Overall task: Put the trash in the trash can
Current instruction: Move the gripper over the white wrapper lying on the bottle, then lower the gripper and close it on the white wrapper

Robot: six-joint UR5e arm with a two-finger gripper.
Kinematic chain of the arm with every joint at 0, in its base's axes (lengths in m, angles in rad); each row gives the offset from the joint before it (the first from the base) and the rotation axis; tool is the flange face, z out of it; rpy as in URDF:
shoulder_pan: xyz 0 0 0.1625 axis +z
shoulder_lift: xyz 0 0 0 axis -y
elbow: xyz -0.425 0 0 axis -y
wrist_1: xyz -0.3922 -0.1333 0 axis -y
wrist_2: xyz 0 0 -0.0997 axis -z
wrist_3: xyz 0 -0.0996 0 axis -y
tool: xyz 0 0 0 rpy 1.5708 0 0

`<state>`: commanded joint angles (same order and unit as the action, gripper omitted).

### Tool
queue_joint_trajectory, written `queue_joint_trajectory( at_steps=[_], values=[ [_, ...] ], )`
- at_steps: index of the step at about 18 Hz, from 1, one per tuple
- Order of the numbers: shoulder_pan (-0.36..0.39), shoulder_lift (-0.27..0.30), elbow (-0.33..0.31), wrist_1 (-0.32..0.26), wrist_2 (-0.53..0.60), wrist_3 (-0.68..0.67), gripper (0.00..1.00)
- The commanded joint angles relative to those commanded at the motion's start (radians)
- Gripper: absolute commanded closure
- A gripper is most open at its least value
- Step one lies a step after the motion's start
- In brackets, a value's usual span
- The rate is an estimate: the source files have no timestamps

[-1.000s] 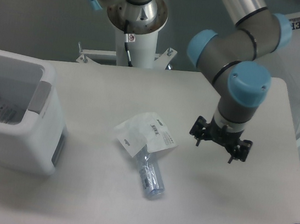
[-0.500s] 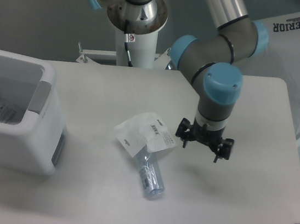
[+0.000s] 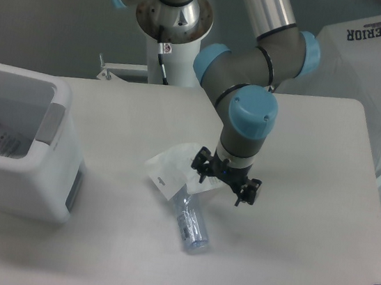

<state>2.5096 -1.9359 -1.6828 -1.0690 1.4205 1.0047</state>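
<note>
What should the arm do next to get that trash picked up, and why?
Probably keep shifting left, then lower. The gripper hangs open over the right edge of the wrapper, which lies on the bottle, and neither is gripped yet; the trash can waits at the left.

Gripper (image 3: 226, 178) hangs w/ fingers spread over right edge of white wrapper (image 3: 171, 168); crushed bottle (image 3: 191, 225) lies just nearer; trash can (image 3: 30, 185) stands at far left of table (image 3: 300, 269).

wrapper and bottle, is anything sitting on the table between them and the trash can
Nothing visible does. Bare table lies between the wrapper, the bottle and the trash can. The claw hangs over the wrapper's right edge.
</note>
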Motion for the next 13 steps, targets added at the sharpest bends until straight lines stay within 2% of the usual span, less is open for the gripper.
queue_joint_trajectory(
  at_steps=[3, 8, 13],
  values=[
    [-0.023, 0.0, 0.005, -0.058, -0.003, -0.002, 0.0],
    [-0.075, -0.005, -0.014, -0.063, 0.0, -0.014, 0.0],
    [-0.086, -0.005, -0.051, -0.069, 0.003, -0.006, 0.0]
  ],
)
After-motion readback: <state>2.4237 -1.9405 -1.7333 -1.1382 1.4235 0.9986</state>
